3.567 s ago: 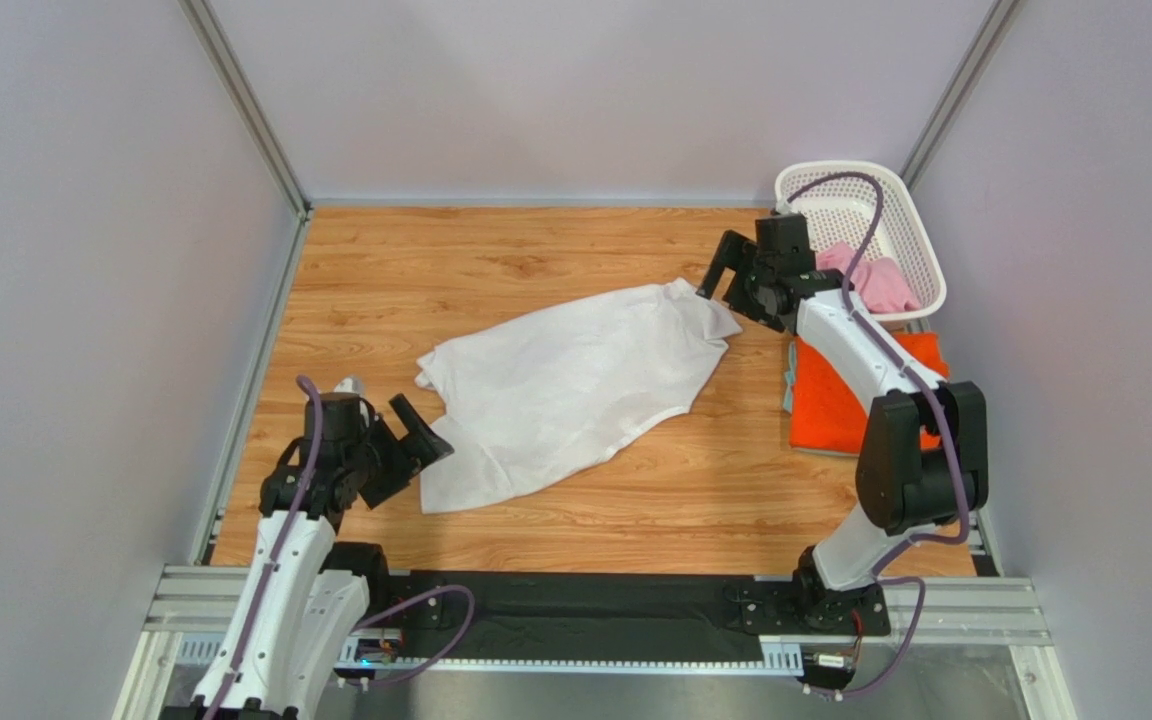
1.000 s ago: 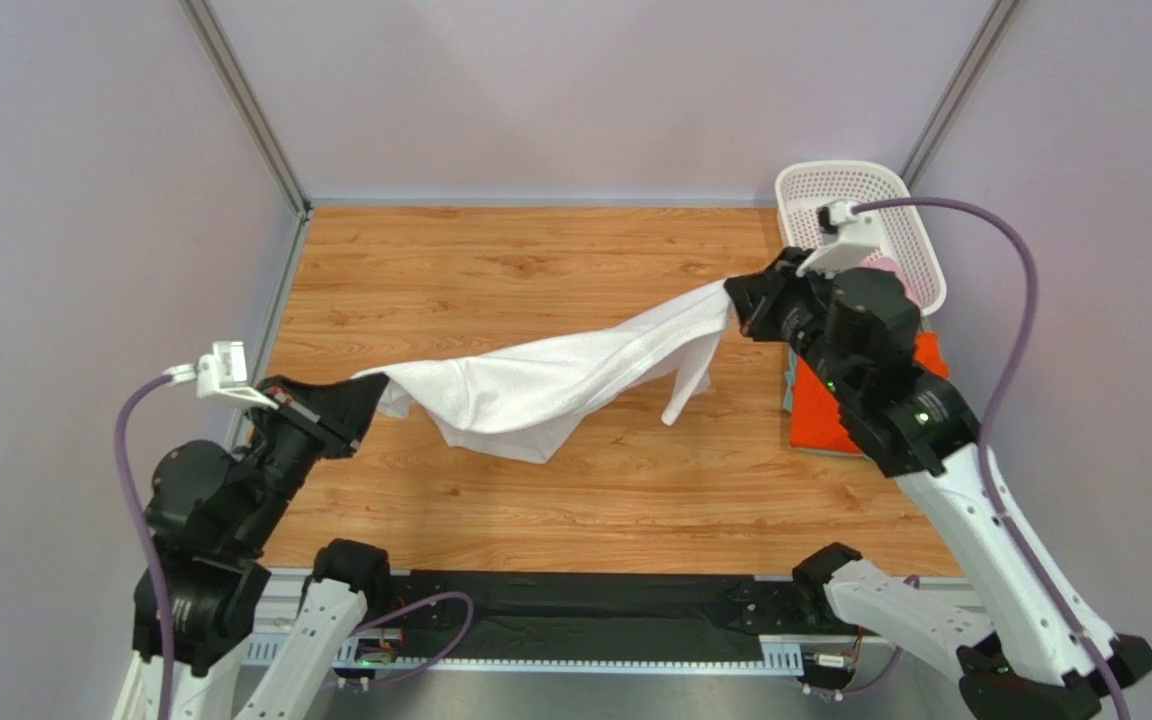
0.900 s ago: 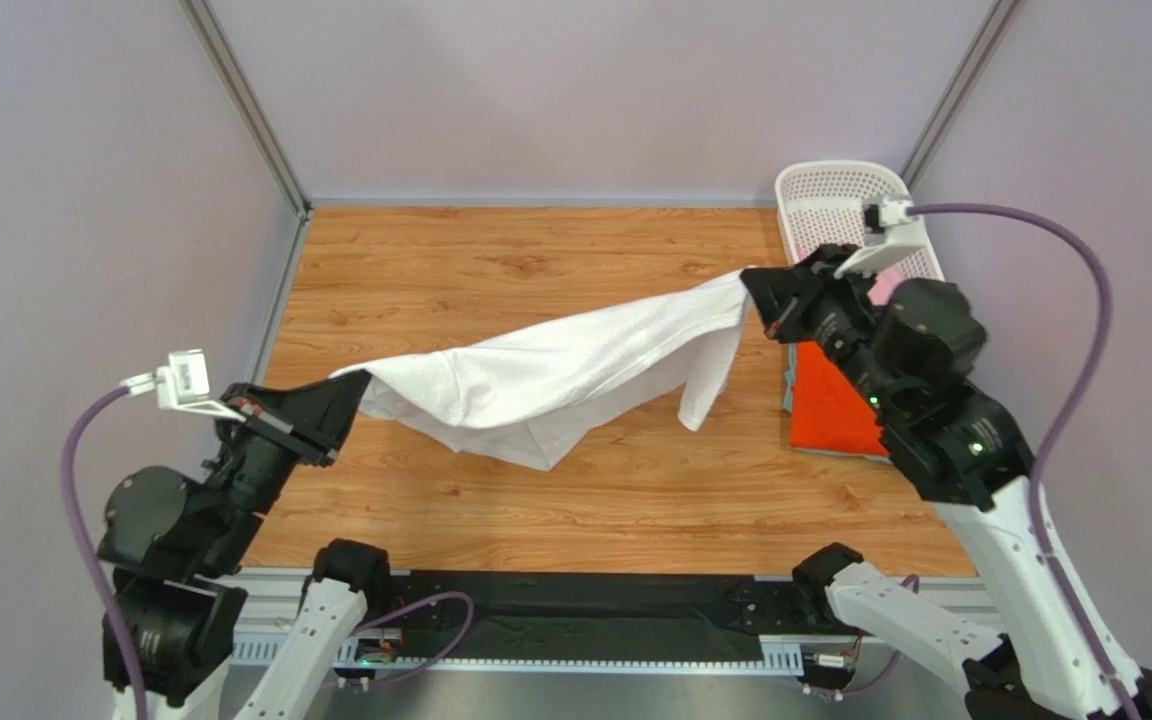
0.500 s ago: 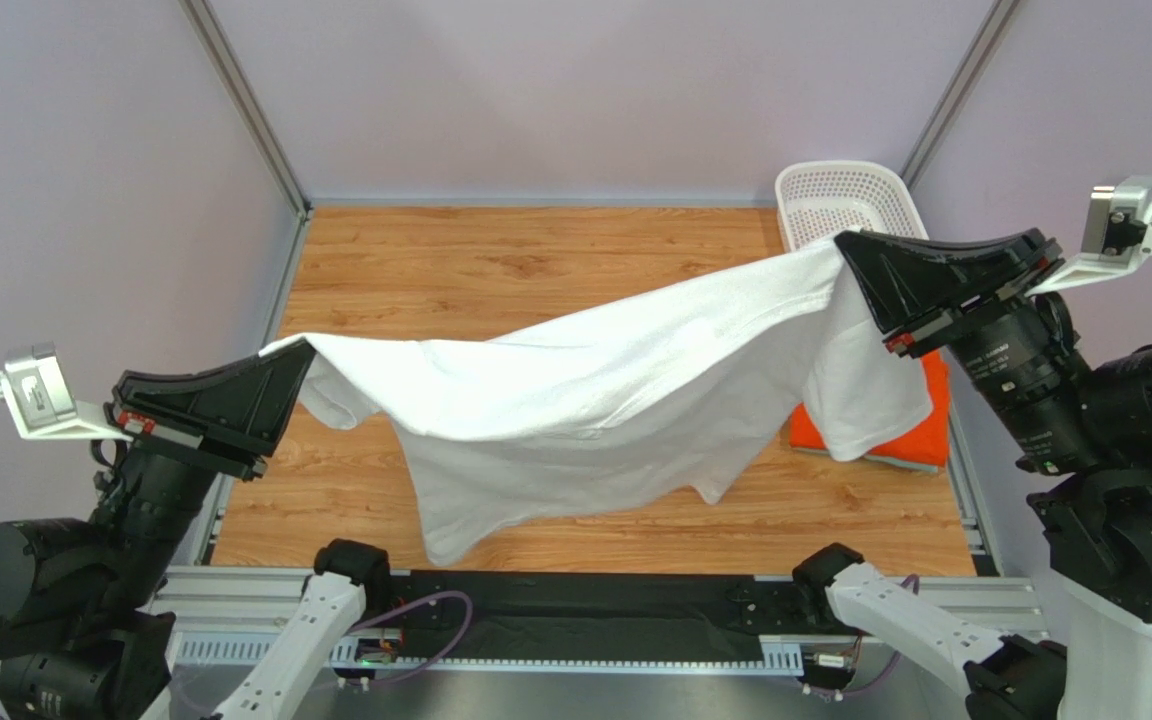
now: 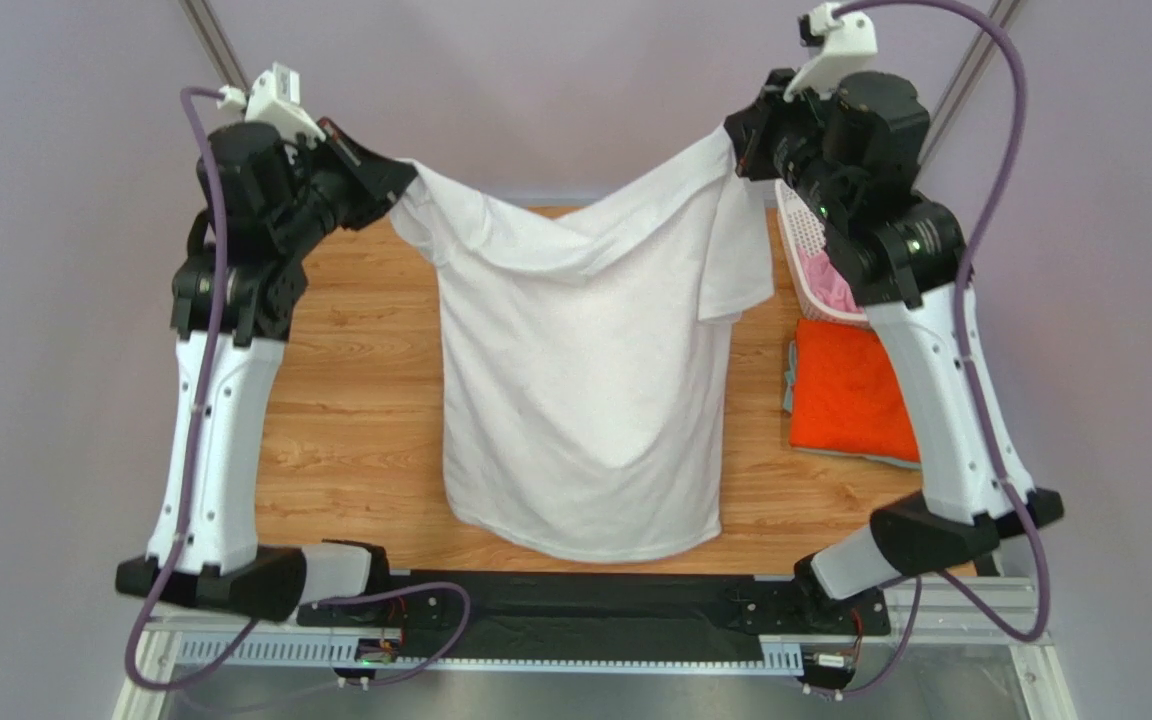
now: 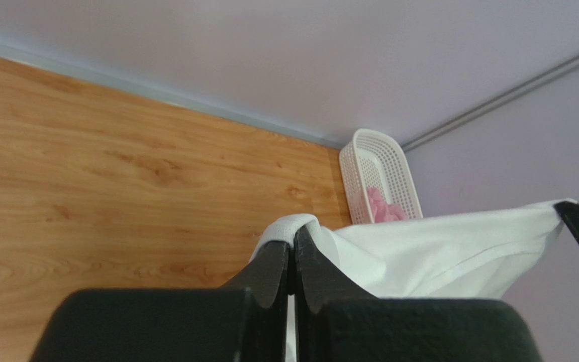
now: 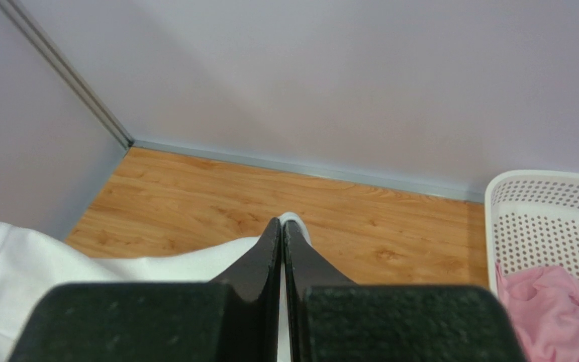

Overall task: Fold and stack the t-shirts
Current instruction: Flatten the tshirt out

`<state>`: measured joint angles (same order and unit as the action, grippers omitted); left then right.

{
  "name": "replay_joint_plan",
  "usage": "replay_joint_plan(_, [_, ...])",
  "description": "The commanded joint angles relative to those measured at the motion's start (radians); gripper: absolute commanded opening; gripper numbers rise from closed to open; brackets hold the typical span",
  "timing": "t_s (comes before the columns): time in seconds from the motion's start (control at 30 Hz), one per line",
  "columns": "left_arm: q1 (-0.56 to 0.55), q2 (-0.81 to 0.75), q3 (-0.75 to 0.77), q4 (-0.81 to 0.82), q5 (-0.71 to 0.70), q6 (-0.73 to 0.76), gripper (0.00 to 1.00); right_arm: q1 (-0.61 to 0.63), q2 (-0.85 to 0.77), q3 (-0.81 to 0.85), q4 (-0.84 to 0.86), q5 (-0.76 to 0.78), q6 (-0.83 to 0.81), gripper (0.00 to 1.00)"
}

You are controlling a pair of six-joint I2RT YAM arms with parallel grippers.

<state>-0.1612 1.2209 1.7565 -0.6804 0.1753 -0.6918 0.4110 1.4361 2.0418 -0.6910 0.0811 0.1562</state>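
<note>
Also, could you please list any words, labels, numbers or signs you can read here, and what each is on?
None can be read. The white t-shirt, orange t-shirt, pink t-shirt and basket show as plain; the small circuit boards at the near edge are too small to read.

Heads up, you've got nothing readable in any of these views. The hanging white cloth t-shirt (image 5: 582,405) shows you plain fabric, and the white plastic lattice basket (image 7: 549,219) has no lettering you could make out either.
</note>
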Motion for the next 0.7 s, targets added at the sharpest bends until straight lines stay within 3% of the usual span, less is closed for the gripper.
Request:
replay_joint_plan(0.0, [0.104, 0.133, 0.252, 0.028, 0.093, -0.012, 0.0, -0.046, 0.114, 0.242, 0.033, -0.027, -0.076, 0.0])
replay_joint_plan(0.07, [0.179, 0.201, 0.351, 0.028, 0.205, -0.073, 0.0, -0.066, 0.165, 0.39, 0.027, -0.064, -0.067, 0.0])
replay_joint_plan(0.13, [0.23, 0.259, 0.448, 0.033, 0.274, -0.107, 0.0, -0.069, 0.191, 0.438, 0.025, -0.067, -0.072, 0.0])
replay_joint_plan(0.23, [0.265, 0.247, 0.431, 0.07, 0.337, -0.14, 0.0, -0.074, 0.149, 0.385, 0.028, -0.118, -0.078, 0.0])
replay_joint_plan(0.27, [0.265, 0.229, 0.41, 0.073, 0.336, -0.121, 0.0, -0.074, 0.127, 0.295, 0.036, -0.136, -0.076, 0.0])
replay_joint_plan(0.37, [0.265, 0.1, 0.205, 0.099, 0.29, -0.094, 0.0, -0.072, 0.025, 0.134, 0.042, -0.167, -0.057, 0.0])
replay_joint_plan(0.47, [0.265, -0.081, -0.222, 0.133, 0.23, -0.071, 0.0, -0.071, -0.145, -0.173, 0.112, -0.255, -0.012, 0.01])
replay_joint_plan(0.53, [0.265, -0.208, -0.389, 0.113, 0.143, -0.061, 0.0, -0.066, -0.209, -0.425, 0.133, -0.306, 0.026, 0.03])
replay_joint_plan(0.57, [0.265, -0.248, -0.545, 0.105, 0.107, -0.064, 0.0, -0.061, -0.233, -0.509, 0.121, -0.302, 0.045, 0.03])
replay_joint_plan(0.67, [0.265, -0.392, -0.751, 0.056, -0.035, -0.086, 0.0, -0.044, -0.319, -0.803, 0.116, -0.297, 0.118, 0.02])
